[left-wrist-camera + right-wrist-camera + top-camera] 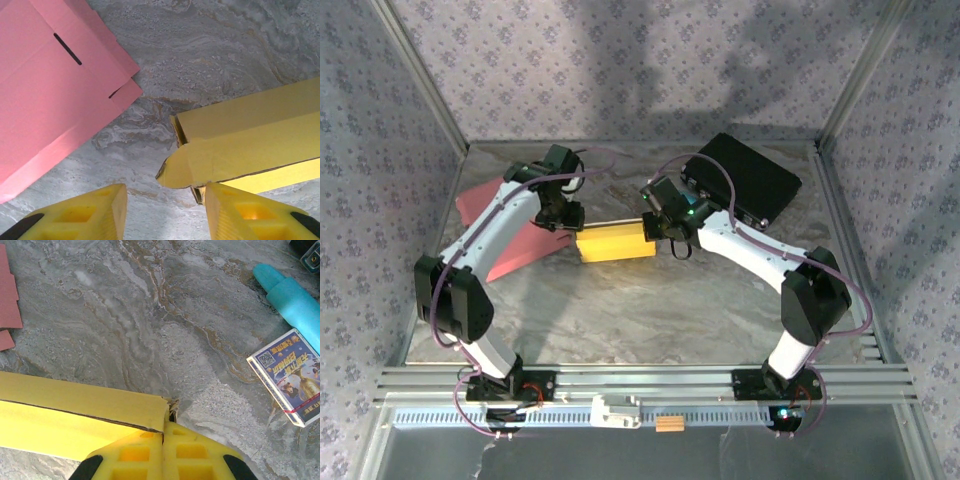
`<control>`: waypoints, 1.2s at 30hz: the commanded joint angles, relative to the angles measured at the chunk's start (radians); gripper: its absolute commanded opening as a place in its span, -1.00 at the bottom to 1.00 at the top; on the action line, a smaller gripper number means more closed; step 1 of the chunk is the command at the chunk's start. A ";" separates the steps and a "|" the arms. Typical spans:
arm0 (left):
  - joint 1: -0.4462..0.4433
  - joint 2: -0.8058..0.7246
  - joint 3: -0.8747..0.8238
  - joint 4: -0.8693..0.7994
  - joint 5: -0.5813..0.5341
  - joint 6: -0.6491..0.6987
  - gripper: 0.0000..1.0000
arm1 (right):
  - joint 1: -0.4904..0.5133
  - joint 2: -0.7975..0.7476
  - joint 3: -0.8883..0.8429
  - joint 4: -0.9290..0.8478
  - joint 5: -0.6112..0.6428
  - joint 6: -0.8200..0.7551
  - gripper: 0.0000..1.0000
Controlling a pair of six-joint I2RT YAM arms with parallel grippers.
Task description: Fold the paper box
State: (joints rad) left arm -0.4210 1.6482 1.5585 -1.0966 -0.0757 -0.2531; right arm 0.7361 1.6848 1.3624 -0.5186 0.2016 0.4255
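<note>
The yellow paper box [615, 243] is held up above the marble table between both arms, long side left to right. My left gripper [567, 222] hovers at its left end, open. In the left wrist view a rounded flap of the box [210, 165] pokes out just above the gap of the left gripper [165, 192], and the right finger [245, 210] sits under the box's edge. My right gripper [665, 232] is at the box's right end. In the right wrist view the right gripper [164, 426] is shut on the frayed end wall of the box [75, 405].
A flat pink cardboard sheet [500, 225] with slots [67, 48] lies left of the box. A black case [745, 178] sits at the back right. A teal tube [292, 300] and a small printed card box [290, 375] lie right of the right gripper.
</note>
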 commanded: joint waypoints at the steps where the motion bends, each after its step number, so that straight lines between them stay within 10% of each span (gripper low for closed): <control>1: -0.007 0.027 0.032 0.007 0.025 0.073 -0.15 | -0.003 0.033 0.005 -0.071 -0.025 -0.012 -1.00; 23: -0.002 -0.041 0.035 -0.005 0.176 0.179 -0.06 | -0.008 0.036 0.015 -0.078 -0.025 -0.013 -1.00; 36: 0.029 0.026 0.012 0.016 0.021 0.256 -0.14 | -0.009 0.044 0.027 -0.078 -0.031 -0.018 -1.00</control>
State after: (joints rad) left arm -0.3996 1.6516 1.5585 -1.0737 -0.0200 -0.0406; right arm 0.7284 1.6993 1.3819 -0.5262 0.1947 0.4213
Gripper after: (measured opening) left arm 0.437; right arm 0.060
